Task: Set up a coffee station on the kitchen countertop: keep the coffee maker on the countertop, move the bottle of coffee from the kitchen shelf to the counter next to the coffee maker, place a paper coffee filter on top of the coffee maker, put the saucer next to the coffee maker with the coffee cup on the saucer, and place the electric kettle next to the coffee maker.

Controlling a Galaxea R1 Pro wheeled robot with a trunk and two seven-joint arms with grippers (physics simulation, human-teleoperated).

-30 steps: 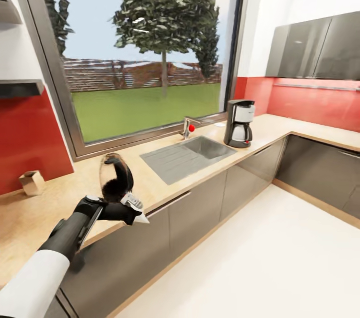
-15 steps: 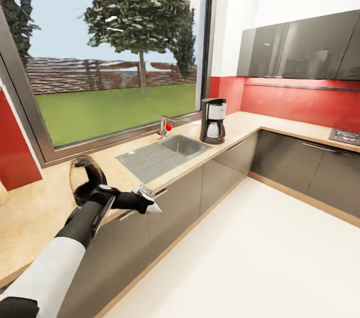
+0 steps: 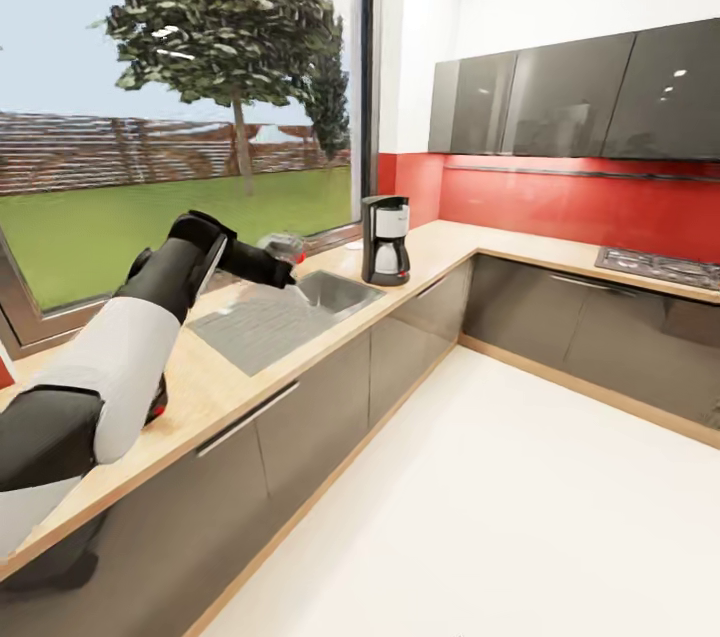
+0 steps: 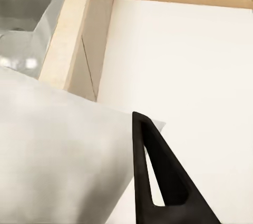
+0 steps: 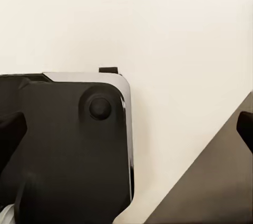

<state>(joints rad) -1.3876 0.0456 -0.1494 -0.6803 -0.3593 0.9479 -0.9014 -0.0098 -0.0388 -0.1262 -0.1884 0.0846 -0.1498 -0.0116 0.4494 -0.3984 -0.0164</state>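
The coffee maker (image 3: 385, 240) stands on the kitchen countertop (image 3: 230, 387) just beyond the steel sink (image 3: 275, 317). My left gripper (image 3: 287, 269) hangs raised over the sink's near end, shut on a white sheet, the paper coffee filter (image 3: 296, 289). In the left wrist view the filter (image 4: 58, 150) spreads wide beside one black finger (image 4: 158, 176). A dark shape with a red spot (image 3: 157, 409) peeks from behind my left forearm, possibly the electric kettle. The right gripper (image 5: 126, 129) hangs over the floor by the robot's black base (image 5: 63, 145), fingers wide apart.
The counter turns a corner past the coffee maker and carries a hob (image 3: 660, 267) at the right. Dark wall cabinets (image 3: 560, 102) hang above a red panel. A big window (image 3: 180, 117) backs the sink. Pale floor (image 3: 520, 507) lies open in front of the grey cabinet fronts.
The camera has swung to the right, so the whole scene has slid left. My left arm has risen from the counter's front edge to above the sink, still holding the white filter.
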